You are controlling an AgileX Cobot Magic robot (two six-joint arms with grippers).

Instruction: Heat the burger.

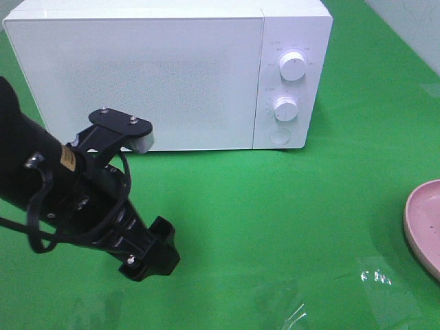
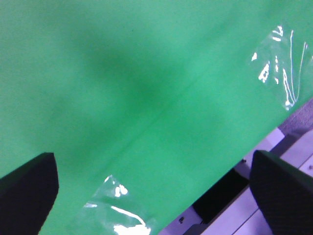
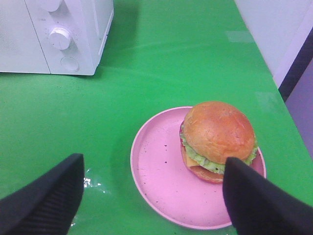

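Dial marks: microwave (image 1: 165, 69) print too small to read.
Plate (image 1: 426, 223): cut off at the edge.
My left gripper (image 2: 151, 196): wide open, empty.
My right gripper (image 3: 151, 196): part open over burger (image 3: 217, 139), empty.

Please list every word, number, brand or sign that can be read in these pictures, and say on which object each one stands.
No text can be read in any view.
Microwave: small grey marks ring its upper knob and lower knob, too small and blurred to read.
Left arm: a small yellowish sticker, illegible.
Burger, pink plate and green cloth: no writing visible.
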